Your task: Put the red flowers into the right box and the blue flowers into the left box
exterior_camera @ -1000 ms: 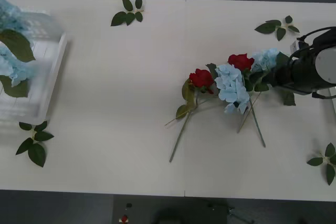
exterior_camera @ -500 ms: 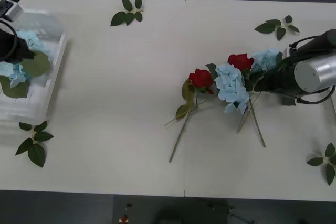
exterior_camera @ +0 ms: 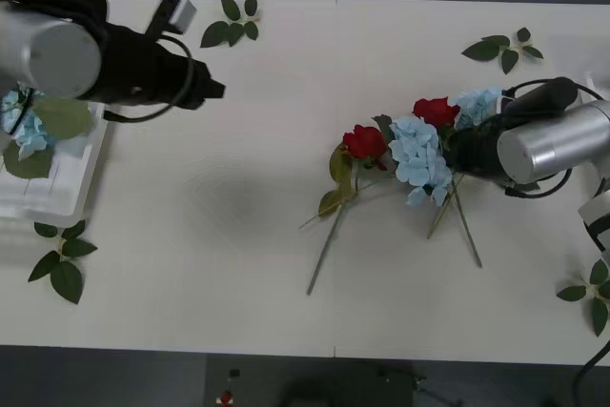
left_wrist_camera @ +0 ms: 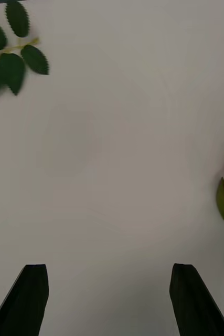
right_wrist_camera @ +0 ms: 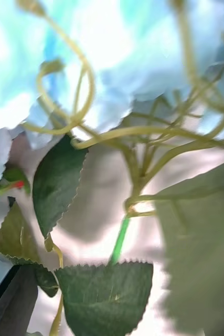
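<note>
My left claw (exterior_camera: pixel 217 90) hangs wide open over bare table (exterior_camera: pixel 238 235); my right claw sits buried in the flower pile, grip hidden

The left box (exterior_camera: pixel 57 183) at nine o'clock holds two of the blue flowers (exterior_camera: pixel 24 126); my left fingers (left_wrist_camera: pixel 30 299) touch nothing. At three o'clock from them lie two red flowers (exterior_camera: pixel 365 141) and two more blue clusters, the right claw at the pile's three o'clock edge; I cannot tell its state. Four loose leaf sprigs (exterior_camera: pixel 232 22) dot the table

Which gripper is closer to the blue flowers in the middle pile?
Right. The right gripper is pushed in among the blue flowers of the pile; the left gripper hovers open over bare table, well toward the left box.
</note>
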